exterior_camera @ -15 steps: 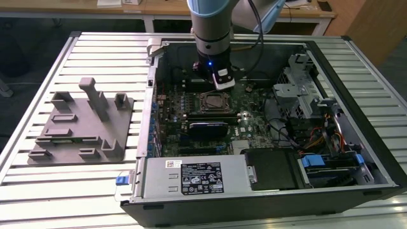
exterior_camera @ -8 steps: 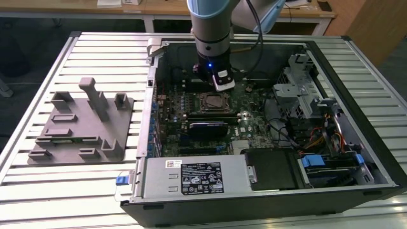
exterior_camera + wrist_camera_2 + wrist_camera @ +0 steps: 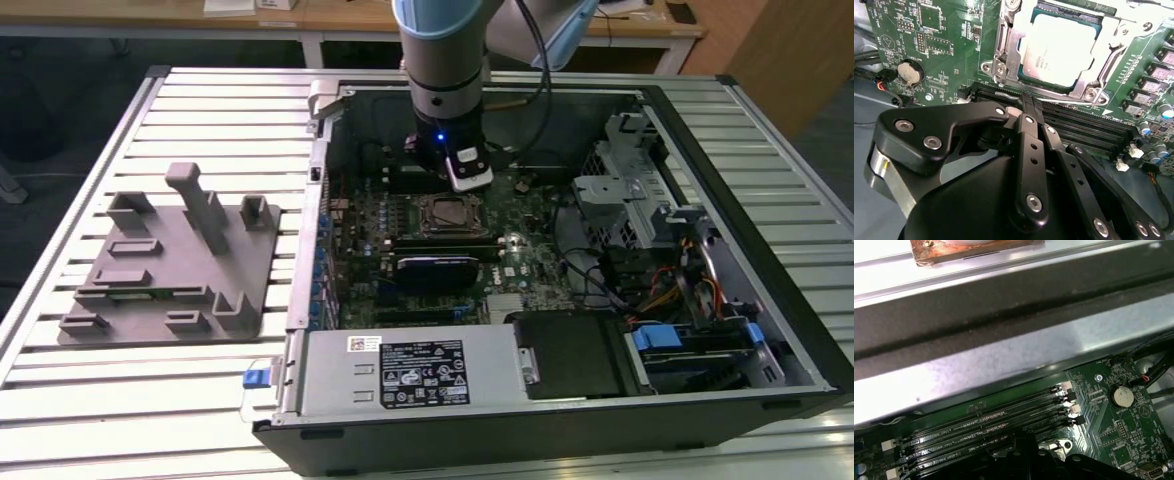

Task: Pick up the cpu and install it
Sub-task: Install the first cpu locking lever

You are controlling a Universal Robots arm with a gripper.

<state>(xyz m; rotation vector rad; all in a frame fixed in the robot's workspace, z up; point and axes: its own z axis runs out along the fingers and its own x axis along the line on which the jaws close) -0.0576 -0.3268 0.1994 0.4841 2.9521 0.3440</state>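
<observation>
**CPU seated in the socket, gripper empty above the memory slots**

You have the arm reaching down into the open computer case (image 3: 561, 330), with the gripper (image 3: 470, 180) hovering over the motherboard (image 3: 521, 265) just at the 12 o'clock side of the socket in the exterior view. In the second wrist view the black fingers (image 3: 1030, 120) are pressed together, tip to tip, with nothing between them (no chip, no part). Their tips sit over the row of dark memory slots (image 3: 1079, 125).

The cpu (image 3: 1061, 52) lies flat inside its socket, its pale silvery top facing up, framed by the metal retention bracket (image 3: 1004, 55); from the fingertips it sits at about 1 o'clock in that view, near but not touching. In the exterior view you can see the same socket (image 3: 445, 213) just below the gripper.

The round coin battery (image 3: 909, 72) rests on the green board at 10 o'clock from the fingertips. Outside the case, the grey plastic fixture (image 3: 174, 270) with upright posts stands on the slatted table (image 3: 80, 400), well apart at 9 o'clock.
</observation>
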